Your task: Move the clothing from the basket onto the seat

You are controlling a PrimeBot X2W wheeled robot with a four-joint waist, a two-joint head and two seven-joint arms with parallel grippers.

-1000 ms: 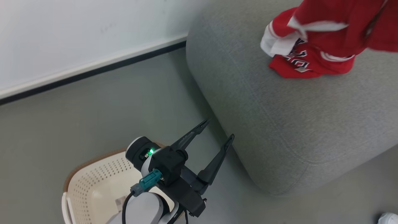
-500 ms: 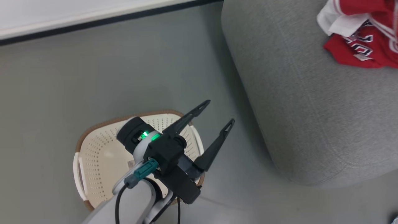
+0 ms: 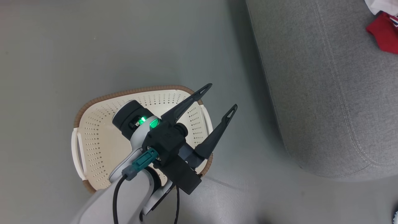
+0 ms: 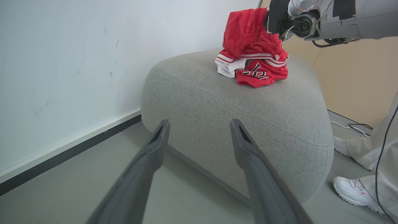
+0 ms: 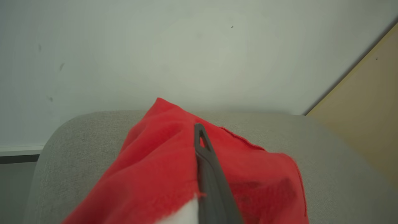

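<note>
The cream basket (image 3: 93,130) with a brown rim stands on the floor, and the part of its inside that shows is bare; my left forearm hides the rest. My left gripper (image 3: 220,99) hangs open over the basket's right rim, holding nothing. In the left wrist view the left gripper (image 4: 199,124) points at the grey seat (image 4: 248,109), where red clothing (image 4: 252,53) lies in a heap. My right gripper (image 5: 199,127) is shut on a red garment (image 5: 161,161), which it holds over the seat (image 5: 326,149). The head view catches a corner of the clothing (image 3: 384,34) on the seat (image 3: 326,93).
A white wall with a dark skirting (image 4: 62,155) runs behind the seat. A person's white shoes (image 4: 351,189) and pale trouser legs stand on the floor right of the seat, with cables near them. Grey floor (image 3: 46,62) surrounds the basket.
The head camera has swung down and left: the whole basket now shows, and the seat and clothing have slid to the picture's right edge. Both grippers keep their states.
</note>
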